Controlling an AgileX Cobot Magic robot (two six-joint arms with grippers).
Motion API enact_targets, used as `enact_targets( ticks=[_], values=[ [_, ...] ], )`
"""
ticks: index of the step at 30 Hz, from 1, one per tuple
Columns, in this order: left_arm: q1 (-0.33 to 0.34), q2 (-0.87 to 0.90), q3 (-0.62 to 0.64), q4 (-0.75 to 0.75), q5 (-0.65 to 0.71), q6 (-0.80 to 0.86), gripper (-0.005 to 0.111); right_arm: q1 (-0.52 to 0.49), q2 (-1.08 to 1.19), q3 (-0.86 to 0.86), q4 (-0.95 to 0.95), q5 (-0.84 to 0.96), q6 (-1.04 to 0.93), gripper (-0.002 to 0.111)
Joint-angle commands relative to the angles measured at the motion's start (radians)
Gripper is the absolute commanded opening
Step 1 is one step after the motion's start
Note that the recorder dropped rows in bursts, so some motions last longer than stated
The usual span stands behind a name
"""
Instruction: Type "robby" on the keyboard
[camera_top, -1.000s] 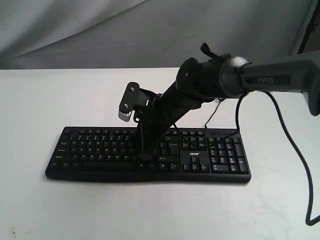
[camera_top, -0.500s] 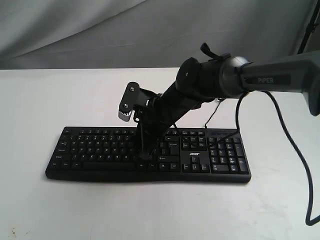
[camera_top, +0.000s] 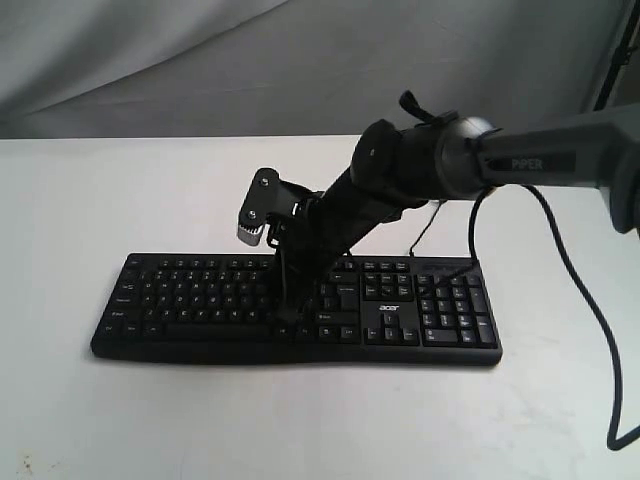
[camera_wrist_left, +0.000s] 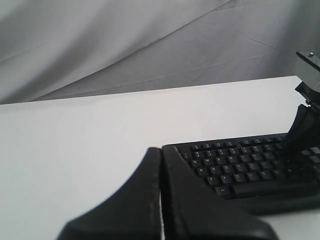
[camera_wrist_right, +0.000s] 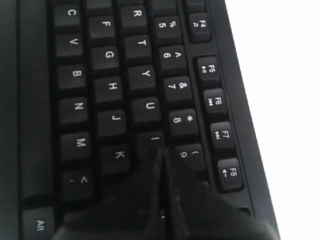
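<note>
The black keyboard (camera_top: 200, 300) lies flat across the middle of the white table, with its "acer" logo (camera_top: 388, 309) towards the numeric pad. My right gripper (camera_top: 285, 317) reaches in from the right and is shut, pointing steeply down onto the letter rows. In the right wrist view its closed tips (camera_wrist_right: 163, 150) sit at the edge of the I key (camera_wrist_right: 155, 137), beside the 9 key; whether they press a key I cannot tell. My left gripper (camera_wrist_left: 161, 150) is shut on nothing, hovering off the keyboard's (camera_wrist_left: 240, 167) left end; it is outside the exterior view.
The white table (camera_top: 120, 200) extends on all sides of the keyboard. A grey cloth backdrop (camera_top: 200, 60) hangs behind. A thin black cable (camera_top: 425, 235) runs off the keyboard's back edge, and a thicker arm cable (camera_top: 590, 320) loops down at the right.
The right arm has shifted only very slightly; its shut tips stay at the same spot on the keyboard's letter rows.
</note>
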Motion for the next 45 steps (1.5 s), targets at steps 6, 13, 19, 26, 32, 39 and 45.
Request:
enact_targets(
  ticks=[6,13,19,26,32,39,45],
  values=[
    [-0.006,-0.003,0.004,0.005,-0.006,-0.003,0.000,0.012,-0.063,0.004,-0.005,-0.011,0.002,0.000],
    [-0.006,-0.003,0.004,0.005,-0.006,-0.003,0.000,0.060,-0.068,0.004,0.022,-0.021,0.000,0.000],
    [-0.006,-0.003,0.004,0.005,-0.006,-0.003,0.000,0.112,-0.038,-0.060,0.044,0.030,-0.008,0.000],
    [-0.006,-0.003,0.004,0.005,-0.006,-0.003,0.000,0.136,0.039,-0.135,0.044,0.088,0.009,0.000],
    [-0.006,-0.003,0.004,0.005,-0.006,-0.003,0.000,0.136,0.042,-0.135,0.032,0.081,0.009,0.000],
    [-0.006,-0.003,0.004,0.005,-0.006,-0.003,0.000,0.136,0.046,-0.135,0.008,0.049,0.039,0.000],
    [-0.006,-0.003,0.004,0.005,-0.006,-0.003,0.000,0.135,0.062,-0.135,0.005,0.025,0.057,0.000]
  ],
)
